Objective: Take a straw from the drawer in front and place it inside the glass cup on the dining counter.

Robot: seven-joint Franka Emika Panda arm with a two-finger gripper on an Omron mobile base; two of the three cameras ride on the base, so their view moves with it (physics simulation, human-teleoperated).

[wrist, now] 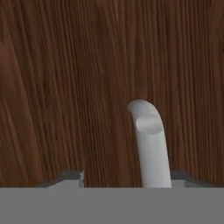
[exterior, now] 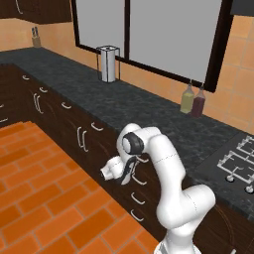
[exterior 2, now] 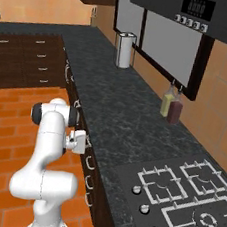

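Dark-brown wood of the drawer (wrist: 65, 87) fills my hand view, its pale rigid bar handle (wrist: 151, 144) rising between my gripper (exterior: 130, 171) tips, grip still open; I'd clamp mid-bar, straw presumably inside

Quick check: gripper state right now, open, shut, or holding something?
Gripper: jaws stand either side of the drawer's handle, tight against the drawer front; they are still open and have not clamped it.
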